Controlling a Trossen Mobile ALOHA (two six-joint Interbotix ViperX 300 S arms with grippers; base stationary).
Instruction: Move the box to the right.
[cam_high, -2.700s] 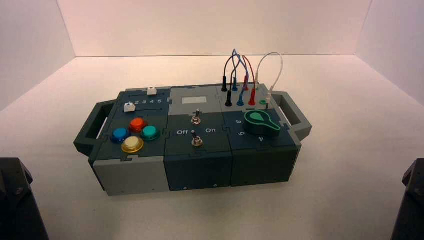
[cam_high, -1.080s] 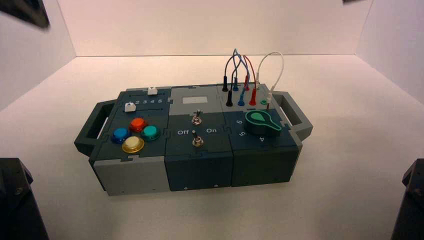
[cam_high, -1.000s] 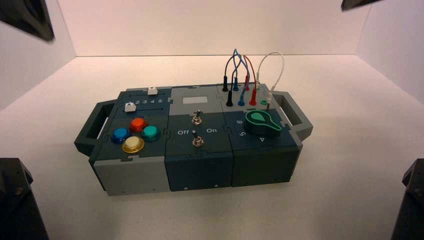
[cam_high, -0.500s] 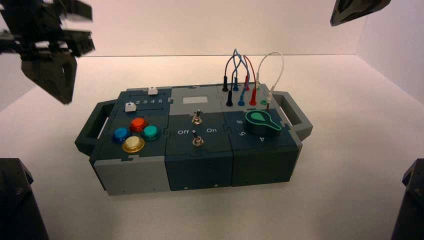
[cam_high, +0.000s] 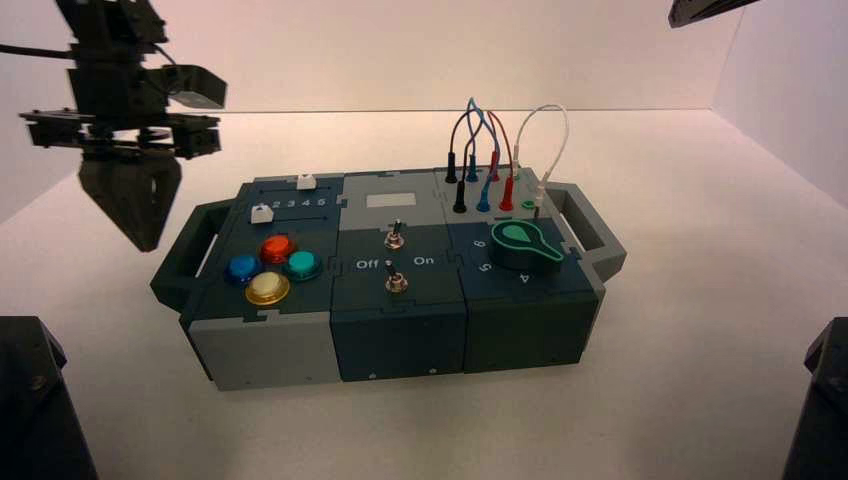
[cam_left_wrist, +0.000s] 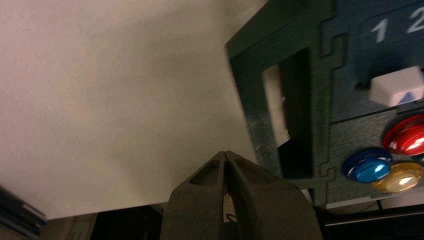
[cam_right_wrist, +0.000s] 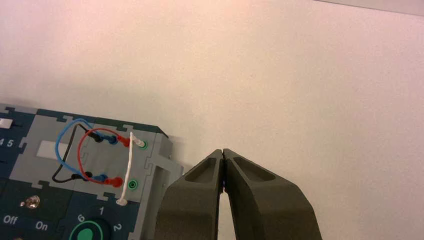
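The box (cam_high: 400, 330) is a dark teal-and-grey box standing on the white table, with a loop handle at each end. Its left handle (cam_high: 185, 250) also shows in the left wrist view (cam_left_wrist: 252, 115). My left gripper (cam_high: 140, 235) hangs shut and empty above the table just left of that handle; its tips meet in the left wrist view (cam_left_wrist: 226, 154). My right gripper (cam_right_wrist: 222, 151) is shut and empty, high above the table beyond the box's right handle (cam_right_wrist: 160, 175). Only a corner of the right arm (cam_high: 705, 10) shows in the high view.
The box top bears four coloured buttons (cam_high: 268, 268), two white sliders (cam_high: 262, 212), two toggle switches (cam_high: 396, 282), a green knob (cam_high: 520, 245) and plugged coloured wires (cam_high: 485, 150). White walls close the table at the back and sides. Dark arm bases (cam_high: 30, 400) stand at the front corners.
My left arm has come down from the upper left toward the box's left handle. The right arm has entered at the upper right corner. The box has not moved.
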